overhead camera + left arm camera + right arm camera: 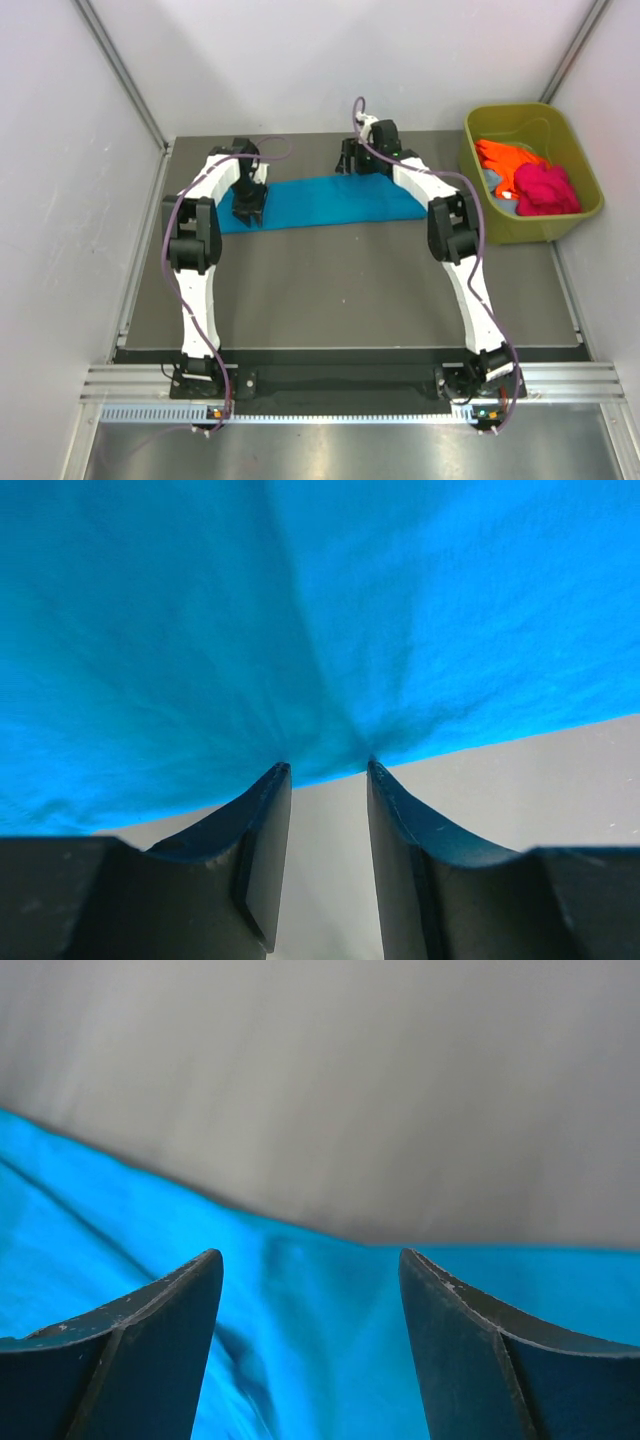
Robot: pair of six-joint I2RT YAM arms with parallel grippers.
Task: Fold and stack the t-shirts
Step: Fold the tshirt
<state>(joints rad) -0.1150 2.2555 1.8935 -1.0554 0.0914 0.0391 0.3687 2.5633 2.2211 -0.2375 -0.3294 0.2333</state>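
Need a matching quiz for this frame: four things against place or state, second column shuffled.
Things:
1. blue shirt
2. orange shirt
3. pink shirt
4. right gripper

Place or state:
A. in the tub, nearer side
B. open, over the blue shirt's edge
C. flat on the table
D. in the tub, farther side

Pairs: 1-C, 2-D, 3-A, 4-B
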